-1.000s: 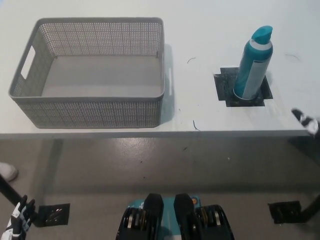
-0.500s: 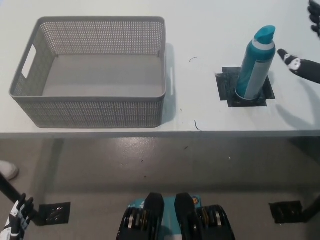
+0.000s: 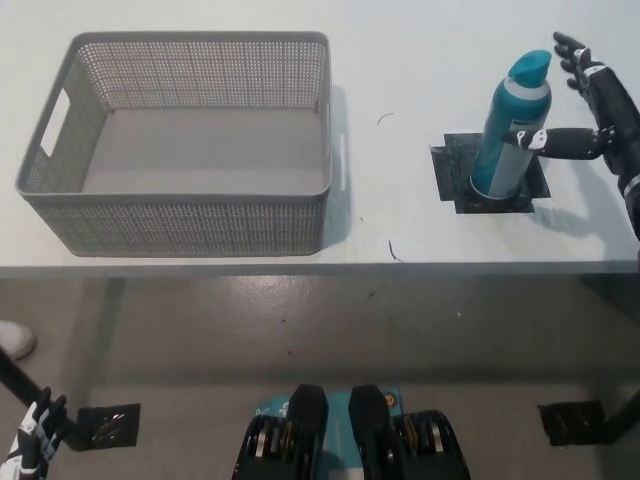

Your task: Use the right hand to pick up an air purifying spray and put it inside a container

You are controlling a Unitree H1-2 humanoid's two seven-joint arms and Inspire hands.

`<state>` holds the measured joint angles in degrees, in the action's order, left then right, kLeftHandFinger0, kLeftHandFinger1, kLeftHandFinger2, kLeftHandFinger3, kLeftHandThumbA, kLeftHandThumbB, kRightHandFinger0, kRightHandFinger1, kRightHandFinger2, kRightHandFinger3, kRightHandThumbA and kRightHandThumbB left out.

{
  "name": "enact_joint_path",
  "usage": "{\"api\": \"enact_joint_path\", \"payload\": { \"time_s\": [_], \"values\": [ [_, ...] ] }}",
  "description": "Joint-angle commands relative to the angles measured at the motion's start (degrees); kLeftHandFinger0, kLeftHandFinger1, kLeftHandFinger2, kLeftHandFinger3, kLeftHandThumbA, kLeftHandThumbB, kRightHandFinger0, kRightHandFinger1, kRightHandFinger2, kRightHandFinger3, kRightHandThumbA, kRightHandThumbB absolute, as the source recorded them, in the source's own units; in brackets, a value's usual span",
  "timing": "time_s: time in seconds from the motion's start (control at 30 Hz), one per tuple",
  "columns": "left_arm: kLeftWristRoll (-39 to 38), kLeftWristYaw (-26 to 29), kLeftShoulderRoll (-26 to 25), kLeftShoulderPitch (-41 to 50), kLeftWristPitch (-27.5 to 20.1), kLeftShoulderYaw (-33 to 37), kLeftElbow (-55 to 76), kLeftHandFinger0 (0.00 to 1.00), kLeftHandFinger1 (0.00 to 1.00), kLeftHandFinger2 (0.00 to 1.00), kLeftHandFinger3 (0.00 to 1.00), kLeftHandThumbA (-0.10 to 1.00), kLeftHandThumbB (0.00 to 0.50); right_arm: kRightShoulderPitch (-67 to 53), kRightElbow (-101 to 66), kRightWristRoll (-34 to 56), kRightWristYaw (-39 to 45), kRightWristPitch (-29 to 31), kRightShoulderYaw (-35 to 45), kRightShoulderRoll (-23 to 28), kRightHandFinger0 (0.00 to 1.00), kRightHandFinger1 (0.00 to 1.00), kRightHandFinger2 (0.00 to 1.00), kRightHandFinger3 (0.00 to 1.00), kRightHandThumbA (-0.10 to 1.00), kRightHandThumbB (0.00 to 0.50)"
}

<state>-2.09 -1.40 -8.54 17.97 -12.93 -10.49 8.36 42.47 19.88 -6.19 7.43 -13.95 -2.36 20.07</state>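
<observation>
One spray bottle (image 3: 512,128) upright, cap uppermost

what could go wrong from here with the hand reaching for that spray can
The spray can is tall and narrow, standing upright on a black tape patch; the open right hand comes at it from the side, and one fingertip seems to reach its body, so a push could tip it before the hand closes. The basket sits well off to the left, so a loose grip may slip during the carry. The left hand rests low, below the table.
</observation>
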Motion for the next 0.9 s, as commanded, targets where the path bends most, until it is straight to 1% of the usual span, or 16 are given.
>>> {"api": "enact_joint_path", "payload": {
  "time_s": [0.0, 0.03, 0.1, 0.3, 0.33, 0.4, 0.5, 0.57, 0.67, 0.77, 0.8, 0.83, 0.87],
  "values": [
    [0.1, 0.1, -0.9, 0.6, -1.5, -0.6, 2.2, 1.0, 1.0, 1.0, 1.0, 1.0, 0.317, 4.0, 0.8, -1.1, 1.4, 1.5, -1.0, 1.4, 1.0, 1.0, 1.0, 1.0, 1.0, 0.5],
    [0.3, 0.1, -0.7, 0.7, -1.6, -0.4, 2.2, 1.0, 1.0, 1.0, 1.0, 1.0, 0.319, 4.0, 1.0, -1.3, 2.4, 0.3, -1.8, 1.7, 1.0, 1.0, 1.0, 1.0, 1.0, 0.5],
    [0.6, 0.4, -0.6, 0.7, -1.9, -0.5, 2.2, 1.0, 1.0, 1.0, 1.0, 1.0, 0.319, 3.7, 2.5, -0.6, 2.1, 1.5, -1.6, 1.2, 1.0, 1.0, 1.0, 1.0, 1.0, 0.5],
    [0.9, 0.5, -0.5, 0.8, -2.4, -0.5, 2.2, 1.0, 1.0, 1.0, 1.0, 1.0, 0.311, 4.4, 6.4, 1.4, 1.7, 2.3, -0.4, -0.1, 1.0, 1.0, 1.0, 1.0, 1.0, 0.5],
    [0.4, 0.4, -0.4, 0.8, -2.1, -0.6, 2.4, 1.0, 1.0, 1.0, 1.0, 1.0, 0.318, 4.4, 7.1, 2.1, 1.6, 3.0, 0.2, -0.4, 1.0, 1.0, 1.0, 1.0, 1.0, 0.5],
    [0.2, 0.3, -0.6, 0.7, -1.9, -0.7, 2.6, 1.0, 1.0, 1.0, 1.0, 1.0, 0.308, 4.6, 8.1, 2.4, 1.7, 3.4, 0.6, -0.4, 1.0, 1.0, 1.0, 1.0, 1.0, 0.5],
    [-0.1, 0.2, -0.5, 0.9, -1.7, -0.6, 2.8, 1.0, 1.0, 1.0, 1.0, 1.0, 0.317, 4.6, 9.0, 2.7, 1.8, 3.6, 1.2, -0.1, 1.0, 1.0, 1.0, 1.0, 1.0, 0.5],
    [0.3, 0.2, -0.7, 1.1, -1.7, -0.5, 2.9, 1.0, 1.0, 1.0, 1.0, 1.0, 0.299, 4.6, 9.8, 3.3, 1.5, 2.6, 2.0, -0.2, 1.0, 1.0, 1.0, 1.0, 1.0, 0.5],
    [-0.1, 0.0, -0.8, 0.9, -2.0, -0.6, 2.5, 1.0, 1.0, 1.0, 1.0, 1.0, 0.298, 4.7, 10.8, 2.5, 1.1, 3.7, 1.9, -0.1, 1.0, 1.0, 1.0, 1.0, 1.0, 0.5],
    [-0.5, 0.0, -1.1, 1.3, -2.4, -1.0, 2.3, 1.0, 1.0, 1.0, 1.0, 1.0, 0.306, 5.3, 12.9, 2.2, 0.7, 4.6, 1.8, -0.6, 1.0, 1.0, 1.0, 1.0, 1.0, 0.5],
    [-0.6, -0.1, -1.2, 1.4, -2.1, -1.0, 2.6, 1.0, 1.0, 1.0, 1.0, 1.0, 0.318, 5.9, 13.9, 2.3, 0.5, 4.2, 1.9, -0.8, 1.0, 1.0, 1.0, 1.0, 1.0, 0.5],
    [-0.7, -0.2, -1.2, 1.6, -2.0, -1.0, 2.6, 1.0, 1.0, 1.0, 1.0, 1.0, 0.32, 6.2, 14.6, 2.2, 0.4, 4.0, 1.9, -0.9, 1.0, 1.0, 1.0, 1.0, 1.0, 0.5],
    [-0.7, -0.1, -1.0, 1.7, -2.3, -1.0, 2.7, 1.0, 1.0, 1.0, 1.0, 1.0, 0.329, 6.9, 16.6, 2.1, 0.0, 5.0, 1.9, -1.1, 1.0, 1.0, 1.0, 1.0, 1.0, 0.5]
  ]
}}
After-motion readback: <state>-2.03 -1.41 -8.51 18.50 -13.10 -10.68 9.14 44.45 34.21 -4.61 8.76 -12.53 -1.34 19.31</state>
